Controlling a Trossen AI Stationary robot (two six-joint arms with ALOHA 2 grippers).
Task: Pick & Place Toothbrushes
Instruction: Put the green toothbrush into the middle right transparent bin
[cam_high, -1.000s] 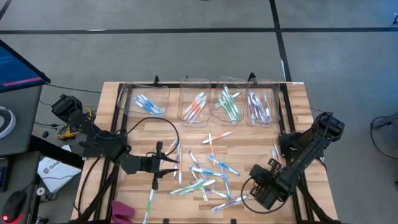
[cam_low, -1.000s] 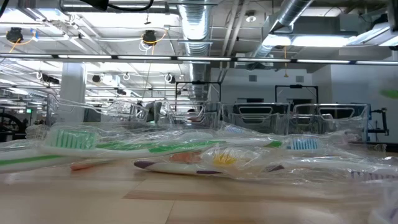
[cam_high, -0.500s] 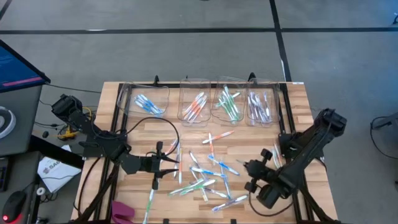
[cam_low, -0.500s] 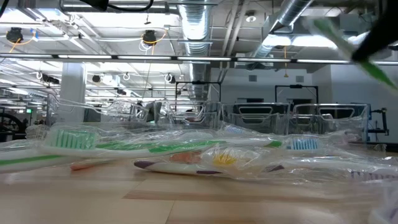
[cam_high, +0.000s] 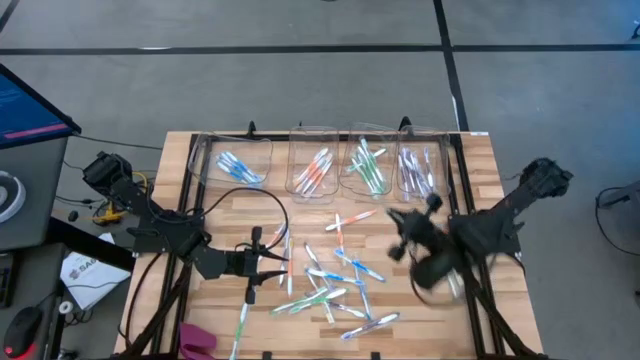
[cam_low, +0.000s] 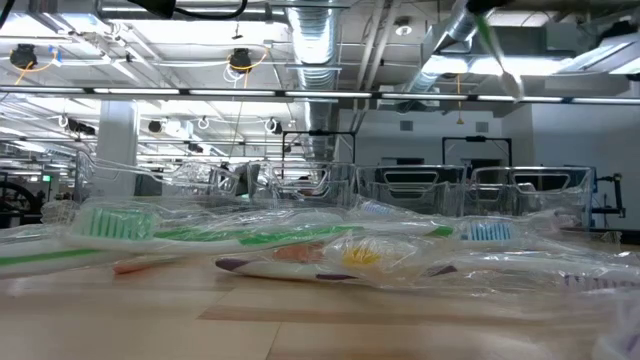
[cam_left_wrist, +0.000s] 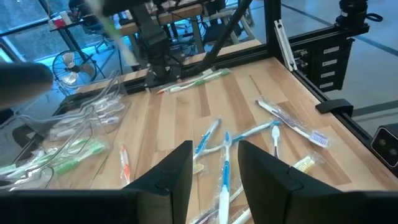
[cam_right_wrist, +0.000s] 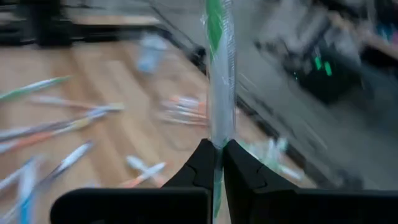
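right wrist view shows the right gripper (cam_right_wrist: 219, 163) with its fingers pinched tight on a green-accented wrapped toothbrush (cam_right_wrist: 219, 74) — the brush stands straight out from the tips. below and beyond it, loose toothbrushes (cam_high: 335, 285) lie scattered on the wooden table (cam_high: 480, 160). ahead of it stand the clear bins (cam_high: 365, 165) holding sorted brushes. the left gripper (cam_left_wrist: 214, 165) hovers beside the pile, fingers apart — nothing between them.

Right claw (cam_high: 400, 232) and green toothbrush (cam_right_wrist: 217, 68) blurred.
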